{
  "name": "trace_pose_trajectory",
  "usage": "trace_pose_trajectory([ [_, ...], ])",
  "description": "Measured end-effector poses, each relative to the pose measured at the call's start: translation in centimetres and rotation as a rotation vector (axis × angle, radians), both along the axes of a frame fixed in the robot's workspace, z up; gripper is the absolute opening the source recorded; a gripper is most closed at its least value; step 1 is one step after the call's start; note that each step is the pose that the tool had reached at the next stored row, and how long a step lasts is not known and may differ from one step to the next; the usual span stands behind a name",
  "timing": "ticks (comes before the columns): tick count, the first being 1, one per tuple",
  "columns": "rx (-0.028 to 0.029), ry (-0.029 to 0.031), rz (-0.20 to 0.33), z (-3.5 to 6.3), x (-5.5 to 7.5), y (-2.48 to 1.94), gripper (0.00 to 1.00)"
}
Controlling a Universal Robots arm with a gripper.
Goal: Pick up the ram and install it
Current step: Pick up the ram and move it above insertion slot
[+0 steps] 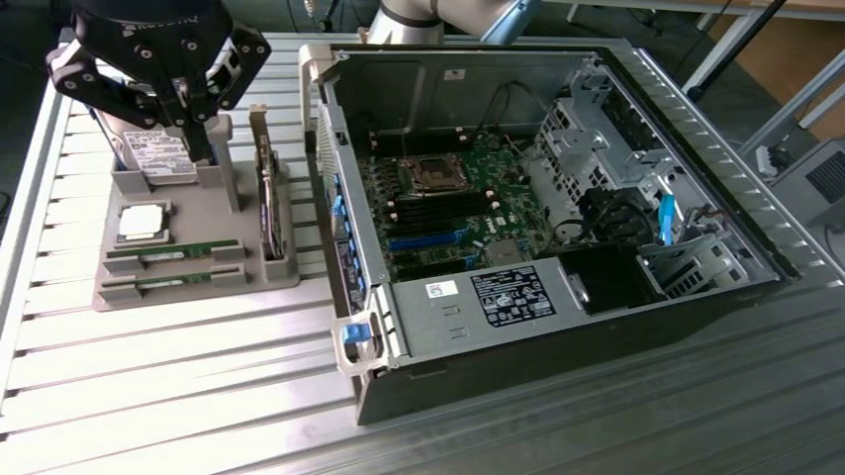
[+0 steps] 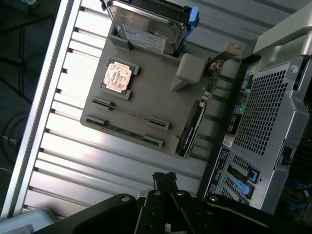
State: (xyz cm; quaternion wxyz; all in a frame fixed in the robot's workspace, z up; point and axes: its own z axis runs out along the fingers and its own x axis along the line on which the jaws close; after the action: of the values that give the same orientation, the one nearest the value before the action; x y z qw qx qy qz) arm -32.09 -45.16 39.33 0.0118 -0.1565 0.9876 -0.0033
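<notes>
Two slim green ram sticks [image 1: 172, 248] occupy a grey, perhaps plastic, tray [image 1: 202, 216].

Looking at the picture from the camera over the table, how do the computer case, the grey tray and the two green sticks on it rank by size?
1. Computer case, by far the largest.
2. Grey tray.
3. The two green sticks: they look alike, so neither ranks above the other.

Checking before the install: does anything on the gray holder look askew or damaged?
Nothing stands out: both ram sticks lie straight in the holder, the card stands upright, the chip lies flat.
</notes>
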Motion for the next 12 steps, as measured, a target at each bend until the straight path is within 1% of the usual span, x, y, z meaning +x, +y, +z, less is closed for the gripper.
trace_pose_trajectory([
  [12, 0.0, 0.0, 0.058, 0.0, 0.0, 0.0, 0.09],
])
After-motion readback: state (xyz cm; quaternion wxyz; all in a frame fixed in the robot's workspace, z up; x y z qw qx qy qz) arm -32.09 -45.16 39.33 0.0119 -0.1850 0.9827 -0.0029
